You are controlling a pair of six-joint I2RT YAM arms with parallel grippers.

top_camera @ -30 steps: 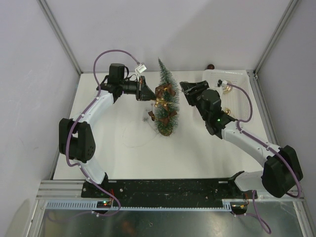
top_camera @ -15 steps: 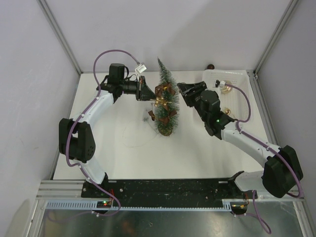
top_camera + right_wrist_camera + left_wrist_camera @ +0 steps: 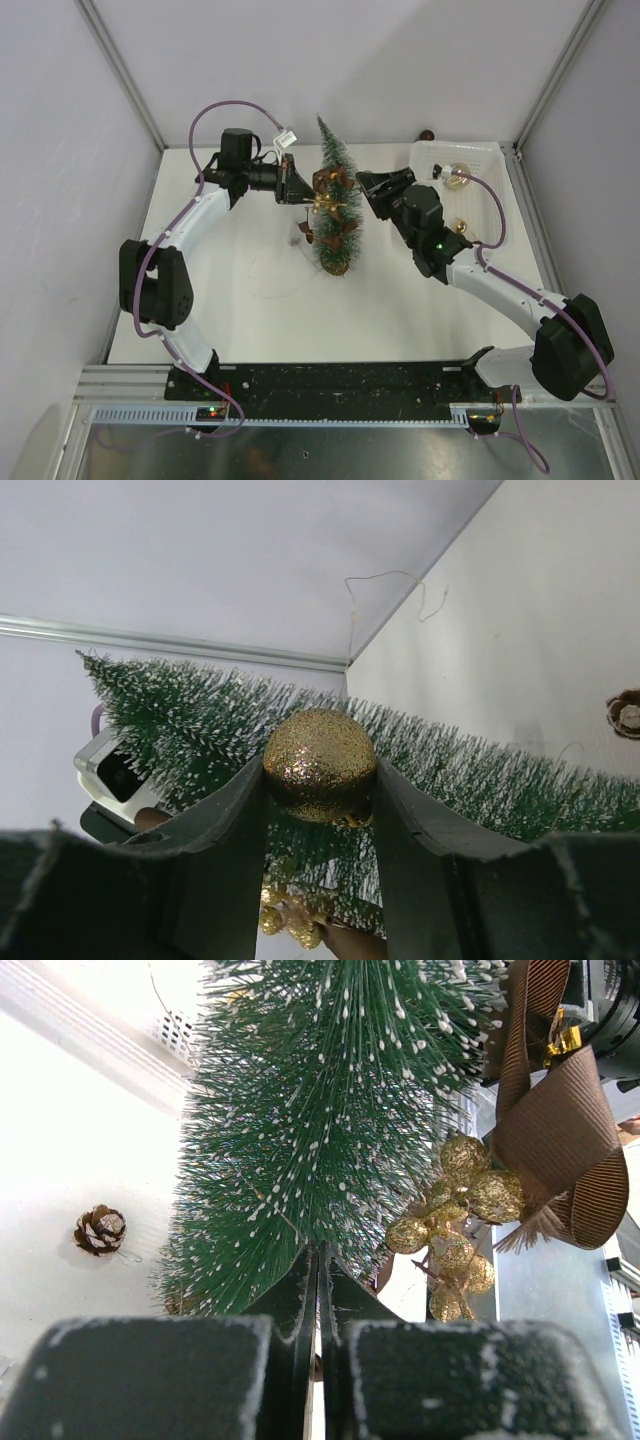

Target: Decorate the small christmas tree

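Observation:
The small christmas tree stands upright at the back middle of the table on its wooden disc base. It carries a brown ribbon bow and a gold berry cluster. My left gripper is shut, its tips pressed into the bristles on the tree's left side. Close to the tree's right side, my right gripper is shut on a gold glitter ball, which sits between the two fingers in the right wrist view, just in front of the bristles.
A white mesh basket at the back right holds gold ornaments. A brown ball lies by the back wall. Another small brown piece hangs at the tree's lower left. The right arm's purple cable loops over the basket.
My right gripper has moved a little to the left with the gold ball, closer to the tree. The left gripper has stayed in place against the tree.

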